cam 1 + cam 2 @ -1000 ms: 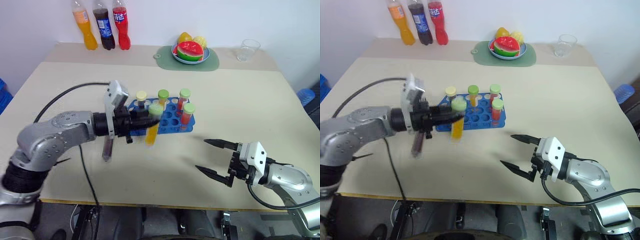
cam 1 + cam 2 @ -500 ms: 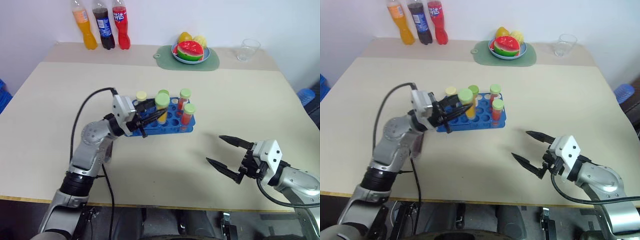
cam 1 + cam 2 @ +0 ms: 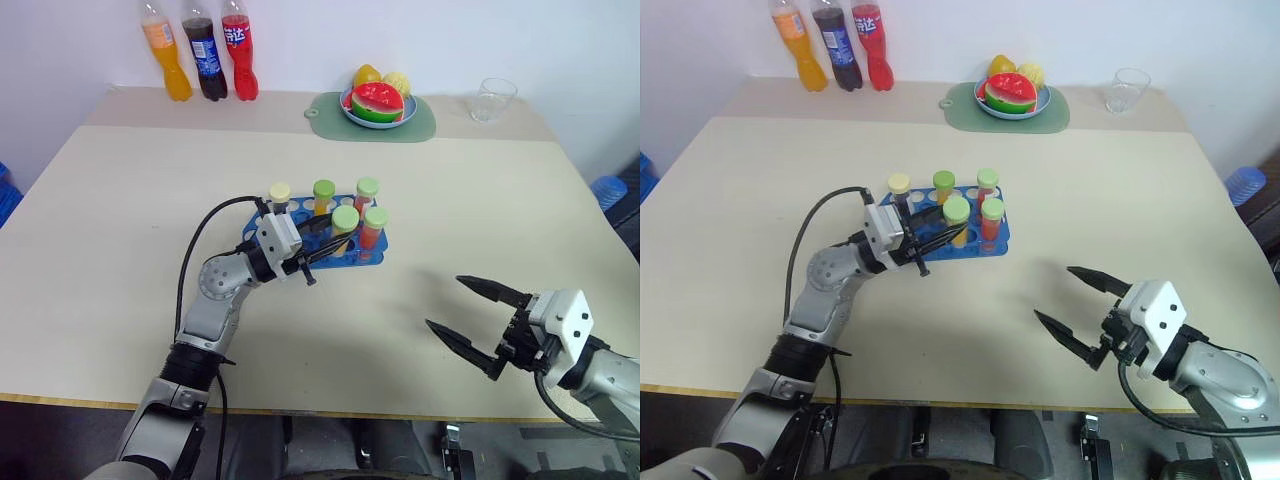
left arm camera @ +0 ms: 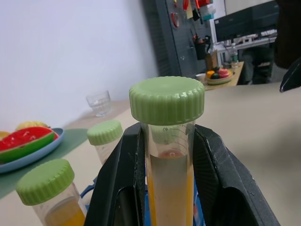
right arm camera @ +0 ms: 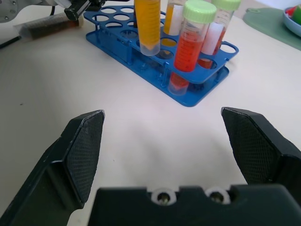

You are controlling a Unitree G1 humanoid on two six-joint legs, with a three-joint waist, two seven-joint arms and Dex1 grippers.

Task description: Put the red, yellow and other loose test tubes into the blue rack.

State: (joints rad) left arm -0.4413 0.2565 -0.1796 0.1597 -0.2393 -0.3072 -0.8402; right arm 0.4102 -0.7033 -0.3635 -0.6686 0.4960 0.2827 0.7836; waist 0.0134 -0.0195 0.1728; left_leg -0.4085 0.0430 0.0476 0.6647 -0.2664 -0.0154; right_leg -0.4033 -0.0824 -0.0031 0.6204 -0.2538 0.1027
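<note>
The blue rack [image 3: 300,250] stands mid-table with several capped tubes upright in it: a yellow-capped one [image 3: 280,193], a green-capped yellow one [image 3: 323,190] and two green-capped red ones [image 3: 368,190]. My left gripper [image 3: 330,240] is shut on a green-capped yellow tube [image 4: 167,155], held upright with its tip just above the rack's top plate [image 5: 149,49]. A dark tube [image 5: 44,26] lies on the table beside the rack, by my left arm. My right gripper [image 3: 445,302] hangs open and empty over the table, to the right of the rack and nearer the front edge.
Three soda bottles [image 3: 200,55] stand at the back left. A green mat with a fruit plate [image 3: 378,105] and a clear cup [image 3: 493,98] sit along the back. A black cable [image 3: 195,250] loops from my left arm.
My left arm has swung in and sunk toward the rack, carrying the yellow tube from in front of the rack to over its holes. The right gripper has drifted slightly right, still open.
</note>
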